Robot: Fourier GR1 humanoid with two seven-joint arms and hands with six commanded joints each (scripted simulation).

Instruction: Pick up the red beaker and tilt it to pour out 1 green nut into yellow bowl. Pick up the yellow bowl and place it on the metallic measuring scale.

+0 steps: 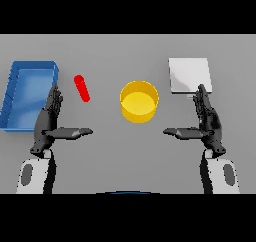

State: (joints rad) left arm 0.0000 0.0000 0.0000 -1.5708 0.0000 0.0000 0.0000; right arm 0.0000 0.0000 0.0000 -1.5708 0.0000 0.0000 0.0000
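Note:
A slim red beaker (82, 88) stands on the grey table left of centre, leaning slightly. The yellow bowl (139, 101) sits at the middle of the table; I see no nut in it. The metallic measuring scale (188, 75) is a pale square plate at the back right. My left hand (48, 119) rests open below and left of the beaker, fingers straight and thumb pointing inward, touching nothing. My right hand (207, 119) mirrors it, open just below the scale's near edge, right of the bowl.
A blue open tray (15, 91) lies at the far left, right beside my left hand's fingertips.

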